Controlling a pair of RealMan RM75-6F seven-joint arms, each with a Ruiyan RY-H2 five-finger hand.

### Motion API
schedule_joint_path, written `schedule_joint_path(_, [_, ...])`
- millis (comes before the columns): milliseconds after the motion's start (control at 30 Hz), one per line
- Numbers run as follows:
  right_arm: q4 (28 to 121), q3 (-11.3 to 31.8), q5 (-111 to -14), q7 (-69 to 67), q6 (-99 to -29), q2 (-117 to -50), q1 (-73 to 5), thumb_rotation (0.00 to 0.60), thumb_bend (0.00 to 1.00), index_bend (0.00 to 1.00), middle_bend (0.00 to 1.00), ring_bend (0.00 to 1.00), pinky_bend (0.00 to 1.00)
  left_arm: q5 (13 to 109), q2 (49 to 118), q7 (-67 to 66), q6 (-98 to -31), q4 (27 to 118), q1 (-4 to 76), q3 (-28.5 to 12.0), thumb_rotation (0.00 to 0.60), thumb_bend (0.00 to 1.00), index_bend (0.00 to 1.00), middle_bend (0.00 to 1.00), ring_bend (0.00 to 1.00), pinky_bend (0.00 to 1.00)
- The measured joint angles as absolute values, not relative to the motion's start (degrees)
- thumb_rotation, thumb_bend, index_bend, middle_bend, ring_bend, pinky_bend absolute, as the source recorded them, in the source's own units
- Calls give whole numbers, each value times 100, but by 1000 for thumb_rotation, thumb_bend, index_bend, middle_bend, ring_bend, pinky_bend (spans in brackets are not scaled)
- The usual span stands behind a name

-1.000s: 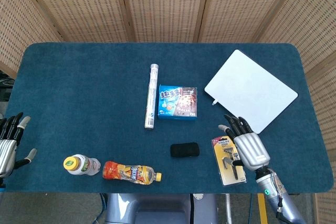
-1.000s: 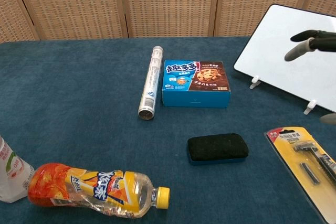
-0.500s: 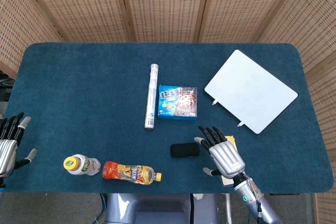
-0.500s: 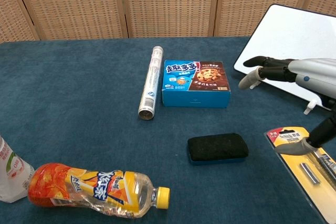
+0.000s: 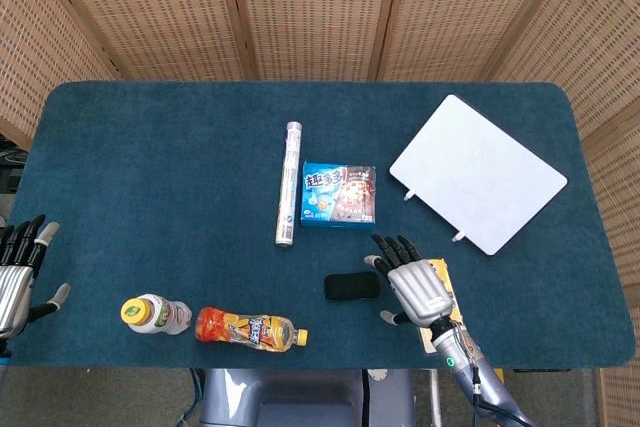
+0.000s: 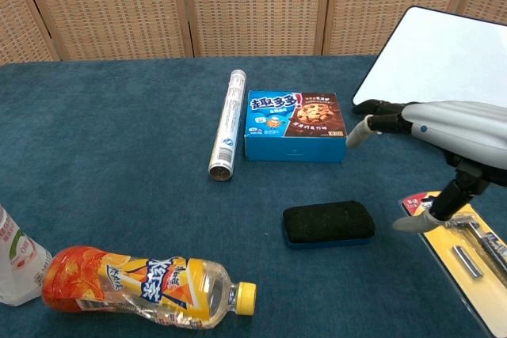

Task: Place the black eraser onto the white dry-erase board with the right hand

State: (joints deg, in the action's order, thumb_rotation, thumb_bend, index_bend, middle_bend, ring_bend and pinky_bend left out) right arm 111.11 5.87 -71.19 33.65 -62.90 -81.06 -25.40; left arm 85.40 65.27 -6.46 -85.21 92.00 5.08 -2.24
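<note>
While the left hand [image 5: 16, 277] idles spread and empty at the table's [image 5: 150, 147] left edge, a white bottle [image 5: 152, 314] stands and an orange one [image 5: 245, 328] lies along the front edge. The foil roll [image 5: 287, 183] and cookie box [image 5: 339, 195] sit mid-table. The black eraser [image 5: 351, 286] lies free, front of centre; the right hand [image 5: 415, 287] hovers just beside it, fingers apart, holding nothing, presumably lining up a grasp above the razor pack [image 6: 467, 251]. The white board [image 5: 477, 173] waits unobstructed near the right edge.

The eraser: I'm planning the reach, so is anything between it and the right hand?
Nothing visible. The right hand hovers open just right of the black eraser, with only bare blue cloth in the gap between them.
</note>
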Motion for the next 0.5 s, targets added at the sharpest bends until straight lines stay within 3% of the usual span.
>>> schedule_joint_path(500, [10827, 678, -6501, 3573, -6122, -8573, -2919, 600, 131, 281, 0, 0, 0, 8488, 6497, -596, -8486, 9226, 501, -222, 600, 298, 0, 0, 0, 0])
